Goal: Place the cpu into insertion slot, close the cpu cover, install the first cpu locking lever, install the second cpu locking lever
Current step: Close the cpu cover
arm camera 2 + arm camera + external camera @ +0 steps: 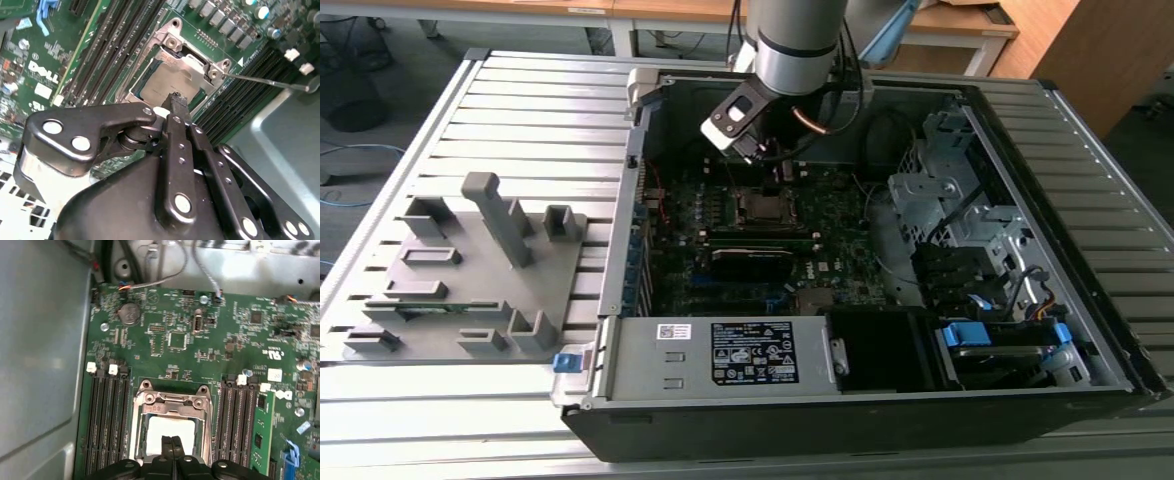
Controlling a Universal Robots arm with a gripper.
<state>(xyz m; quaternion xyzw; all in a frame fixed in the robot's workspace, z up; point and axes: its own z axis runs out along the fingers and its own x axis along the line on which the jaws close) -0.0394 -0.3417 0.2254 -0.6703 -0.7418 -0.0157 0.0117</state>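
As cpu [170,426] sits socketed, cover [172,401] seemingly shut

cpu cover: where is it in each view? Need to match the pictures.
Exterior view: cpu cover mid-motherboard, under the gripper.
First wrist view: cpu cover between two banks of long black slots, at the gripper's tip.
Second wrist view: cpu cover just beyond the gripper's tip.
Shared landmark: the gripper, beside it in all three.

Office-like lab: wooden desks [520,8] behind a slatted metal workbench [534,110].
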